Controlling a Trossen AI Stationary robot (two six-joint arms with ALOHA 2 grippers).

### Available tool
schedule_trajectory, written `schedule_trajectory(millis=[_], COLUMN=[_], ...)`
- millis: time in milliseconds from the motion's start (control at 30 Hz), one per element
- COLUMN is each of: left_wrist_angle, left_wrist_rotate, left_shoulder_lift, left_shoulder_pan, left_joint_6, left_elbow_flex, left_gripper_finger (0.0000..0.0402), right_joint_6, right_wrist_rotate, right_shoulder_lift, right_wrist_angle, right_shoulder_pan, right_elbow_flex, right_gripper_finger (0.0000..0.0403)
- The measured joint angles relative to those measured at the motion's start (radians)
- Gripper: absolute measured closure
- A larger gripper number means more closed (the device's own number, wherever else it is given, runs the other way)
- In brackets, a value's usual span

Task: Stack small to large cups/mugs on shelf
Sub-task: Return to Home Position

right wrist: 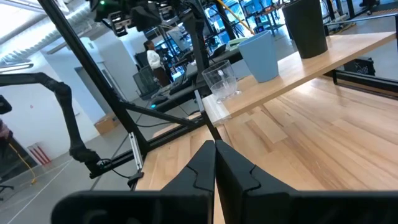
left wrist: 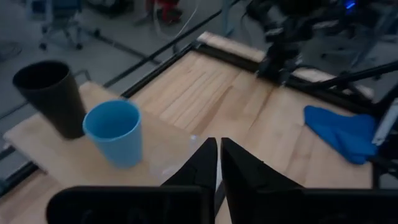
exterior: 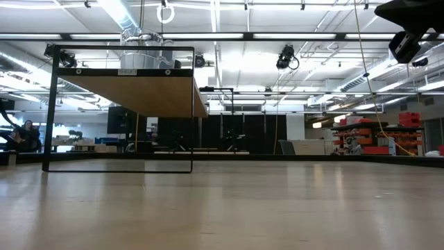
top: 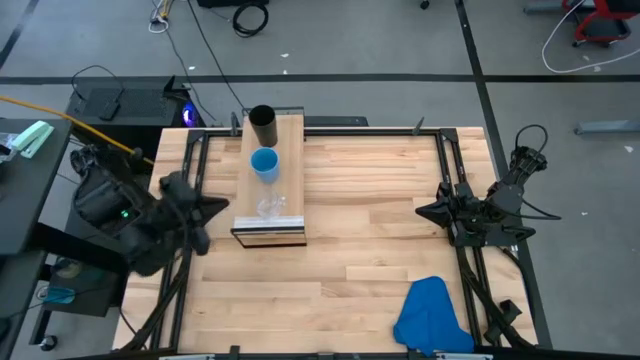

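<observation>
Three cups stand upright in a row on the light-wood shelf [top: 290,150], each resting on its base. The tall black cup [top: 262,124] is at the far end, the blue cup [top: 265,163] in the middle, and the clear plastic cup [top: 270,206] near the pale front edge. My left gripper [top: 220,208] is shut, just left of the shelf beside the clear cup. Its wrist view shows the black cup [left wrist: 50,96] and the blue cup [left wrist: 115,132] past the left gripper [left wrist: 217,163]. My right gripper [top: 424,210] is shut and waits at the table's right, facing the clear cup [right wrist: 221,81].
A blue cloth [top: 432,318] lies at the table's near right corner. The shelf [exterior: 132,94] is raised above the tabletop on a black frame [exterior: 50,111]. Bare wood lies between the shelf and the right arm. A person [right wrist: 152,62] stands in the room beyond.
</observation>
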State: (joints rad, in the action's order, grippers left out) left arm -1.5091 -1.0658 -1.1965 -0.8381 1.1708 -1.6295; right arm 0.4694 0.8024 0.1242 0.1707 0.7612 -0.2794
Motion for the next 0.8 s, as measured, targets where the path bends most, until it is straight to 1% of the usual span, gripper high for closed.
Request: schedule_trajectory(millis=[167,267,400,500,600,700,800], left_wrist_angle=[0.026,0.097,0.224,0.303,0.334,0.35,0.354], left_wrist_rotate=[-0.115,-0.145,-0.16,-0.119,-0.016,0.079,0.115], left_shoulder_lift=[-0.001,-0.01,-0.04,-0.065,-0.084,-0.106,-0.136], left_shoulder_pan=[-0.12,-0.164,-0.203,-0.221,-0.223,-0.222,-0.219], left_joint_6=[0.022,-0.007,-0.107,-0.191,-0.233,-0.201,-0.187], left_elbow_flex=[0.0,0.0,0.0,0.0,0.0,0.0,0.0], left_gripper_finger=[0.0381,0.0383,0.0379,0.0374,0.037,0.0369,0.0374], right_joint_6=[0.0,0.0,0.0,0.0,0.0,0.0,0.0], right_wrist_rotate=[0.0,0.0,0.0,0.0,0.0,0.0,0.0], right_shoulder_lift=[0.0,0.0,0.0,0.0,0.0,0.0,0.0], right_wrist_angle=[0.0,0.0,0.0,0.0,0.0,0.0,0.0], right_shoulder_pan=[0.0,0.0,0.0,0.0,0.0,0.0,0.0], right_elbow_flex=[0.0,0.0,0.0,0.0,0.0,0.0,0.0], right_gripper_finger=[0.0386,0.0386,0.0386,0.0386,0.0386,0.0386,0.0386])
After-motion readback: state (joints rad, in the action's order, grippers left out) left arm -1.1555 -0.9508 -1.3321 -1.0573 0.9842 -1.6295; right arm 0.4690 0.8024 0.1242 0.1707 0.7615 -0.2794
